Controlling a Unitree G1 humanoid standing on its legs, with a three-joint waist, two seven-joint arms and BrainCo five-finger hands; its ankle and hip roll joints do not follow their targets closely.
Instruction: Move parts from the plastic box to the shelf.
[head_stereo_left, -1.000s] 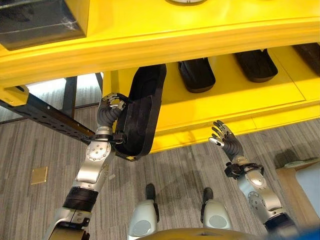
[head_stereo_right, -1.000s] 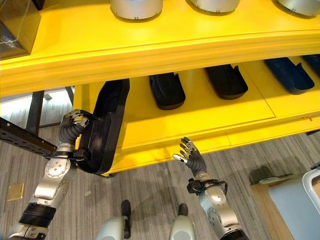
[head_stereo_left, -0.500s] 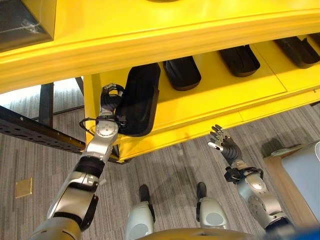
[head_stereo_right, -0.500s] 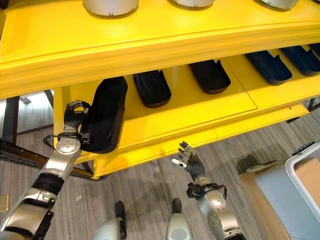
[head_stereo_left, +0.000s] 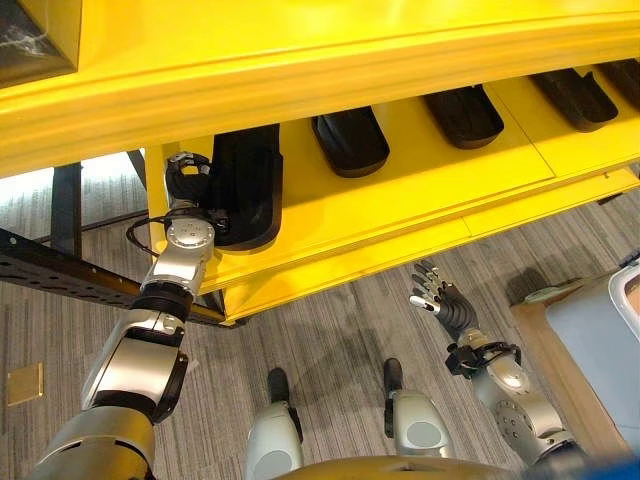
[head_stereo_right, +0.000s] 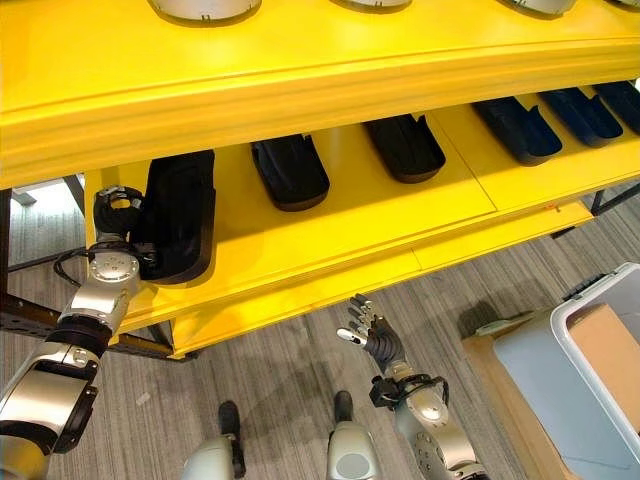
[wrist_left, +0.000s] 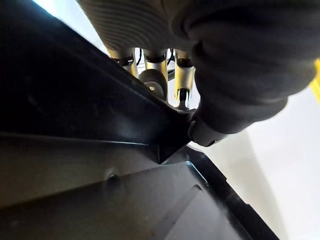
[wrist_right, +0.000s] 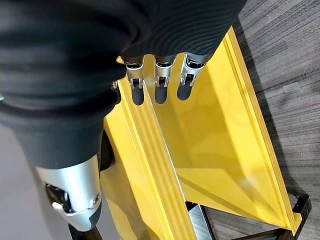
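- Left hand (head_stereo_left: 186, 178) clamped on the near-left edge of a long black part (head_stereo_left: 245, 185), fingers curled round the rim; in the left wrist view the fingers (wrist_left: 156, 67) wrap over the dark moulded edge (wrist_left: 100, 150).
- Part lying on the lower yellow shelf (head_stereo_left: 400, 190), at its left end, most of its length under the overhanging upper shelf (head_stereo_left: 300, 60) and its near end close to the shelf's front lip.
- Right hand (head_stereo_left: 447, 305) held low over the grey floor (head_stereo_left: 330, 330), well apart from the shelf, fingers spread and straight, holding nothing.
- Several more dark parts (head_stereo_right: 290, 170) set in a row to the right along the same shelf, each well apart from its neighbour.
- Corner of a pale plastic box (head_stereo_right: 590, 370) at the lower right edge, something brown inside it.
- Judged step: seating the part and letting go. Looks nearly done, since the part appears to rest on the shelf surface.
- To do it well: push in only until the near end is clear of the front lip, in line with the row beside it.
- Keep the long axis square to the shelf edge, matching the neighbours; avoid sliding it toward the next part.
- Uncurl the fingers before drawing the arm back, or the rim may catch and drag the part out.
- Watch the left upright of the frame beside the wrist on withdrawal.
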